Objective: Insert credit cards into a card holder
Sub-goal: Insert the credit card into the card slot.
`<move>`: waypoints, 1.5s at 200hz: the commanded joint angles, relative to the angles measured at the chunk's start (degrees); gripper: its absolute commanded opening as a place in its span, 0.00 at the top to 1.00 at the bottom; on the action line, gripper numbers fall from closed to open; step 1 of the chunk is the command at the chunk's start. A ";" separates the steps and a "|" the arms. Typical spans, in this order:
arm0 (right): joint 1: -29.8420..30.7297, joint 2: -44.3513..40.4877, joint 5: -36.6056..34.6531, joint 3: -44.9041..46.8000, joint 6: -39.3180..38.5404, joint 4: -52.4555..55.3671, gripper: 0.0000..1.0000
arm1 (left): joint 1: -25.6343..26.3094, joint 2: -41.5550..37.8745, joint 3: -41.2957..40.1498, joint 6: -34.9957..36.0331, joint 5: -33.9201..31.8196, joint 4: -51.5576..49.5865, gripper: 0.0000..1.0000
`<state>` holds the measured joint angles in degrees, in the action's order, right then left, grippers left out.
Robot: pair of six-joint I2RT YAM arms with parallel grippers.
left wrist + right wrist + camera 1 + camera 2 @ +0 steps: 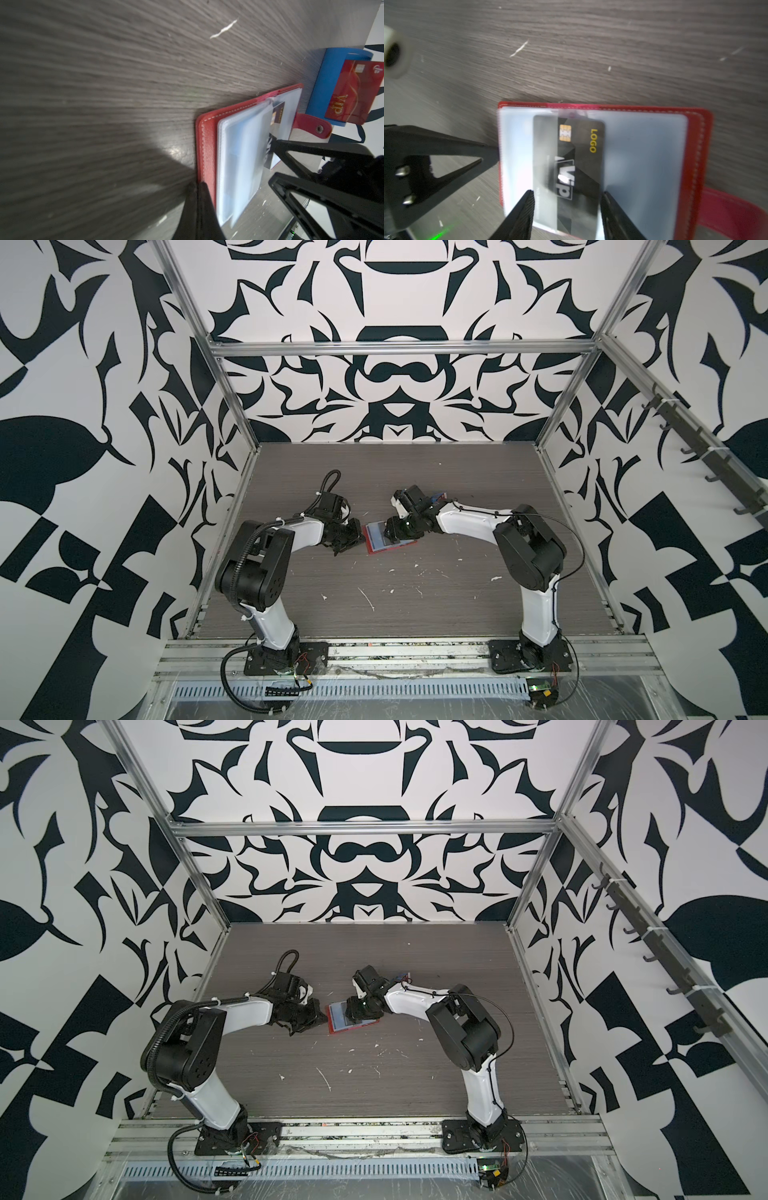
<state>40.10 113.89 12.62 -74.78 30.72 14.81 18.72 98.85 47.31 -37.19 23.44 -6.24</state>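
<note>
The card holder [376, 547] [338, 1028] lies open on the table, a red wallet [695, 166] with clear sleeves [239, 155] and a snap tab [311, 125]. A dark grey credit card [581, 149] with a gold chip and "VIP" print sits partly under a cloudy sleeve. My right gripper [566, 193] [390, 533] is open, one finger at each long side of that card. My left gripper [200, 185] [347, 545] is shut, its tips resting against the edge of the red cover [205, 145]. A red credit card [353, 93] stands in a blue stand.
The blue stand [328, 83] [438, 495] is just behind the card holder, near my right forearm. White flecks dot the dark wood-grain table [415, 472]. Aluminium frame rails and patterned walls close in the table on three sides.
</note>
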 commanded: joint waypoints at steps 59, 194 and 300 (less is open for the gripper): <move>0.86 -3.49 -6.95 -3.23 -2.32 6.11 0.49 | 0.17 1.95 0.24 1.58 -1.06 -5.36 1.00; 1.34 4.07 -13.72 -12.98 -5.93 15.88 0.96 | 0.17 2.14 0.55 1.77 -0.72 -5.54 1.00; 1.69 7.76 -6.08 -14.90 -6.83 16.37 0.99 | 0.13 2.67 0.87 1.90 -0.41 -5.71 1.00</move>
<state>41.47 121.45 2.68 -88.82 24.73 30.68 18.72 99.09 47.79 -35.99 24.38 -7.53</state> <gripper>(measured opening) 0.044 0.047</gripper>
